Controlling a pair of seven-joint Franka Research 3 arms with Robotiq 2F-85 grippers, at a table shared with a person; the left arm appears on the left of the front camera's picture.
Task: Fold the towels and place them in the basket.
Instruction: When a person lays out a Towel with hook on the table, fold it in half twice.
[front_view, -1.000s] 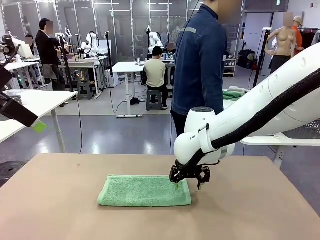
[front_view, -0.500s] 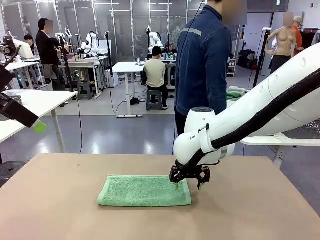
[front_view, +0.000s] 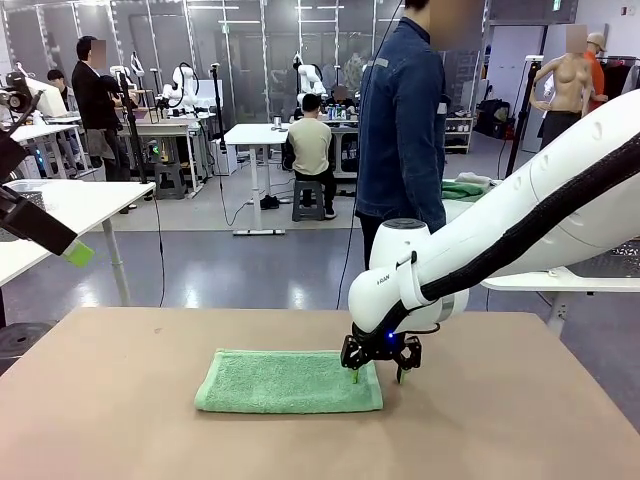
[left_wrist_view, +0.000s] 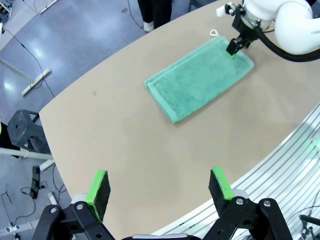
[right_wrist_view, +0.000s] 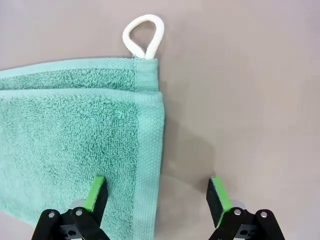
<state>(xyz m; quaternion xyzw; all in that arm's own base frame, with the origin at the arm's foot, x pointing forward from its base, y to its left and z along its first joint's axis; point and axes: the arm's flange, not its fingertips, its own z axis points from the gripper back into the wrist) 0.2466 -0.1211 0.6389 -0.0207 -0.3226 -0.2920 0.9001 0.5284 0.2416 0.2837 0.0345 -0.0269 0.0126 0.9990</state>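
Observation:
One mint-green towel (front_view: 288, 381) lies folded flat in the middle of the table, its white loop (right_wrist_view: 144, 34) sticking out at one corner. My right gripper (front_view: 378, 372) hangs open just above the towel's right end. In the right wrist view the right gripper (right_wrist_view: 156, 194) straddles the towel's (right_wrist_view: 75, 145) short edge, one finger over the cloth and the other over bare table. My left gripper (left_wrist_view: 159, 187) is open and empty, raised high off to the left, looking down on the towel (left_wrist_view: 200, 80) and the right gripper (left_wrist_view: 239, 42). The basket is partly in view on the white side table at the far left.
The tan table (front_view: 130, 400) has bare surface all around the towel. A person in a denim jacket (front_view: 405, 130) stands just beyond the far edge. Aluminium rails (left_wrist_view: 280, 165) run along the near side below my left gripper.
The person behind the table has stepped slightly to the right. The towel and both grippers stay as they were.

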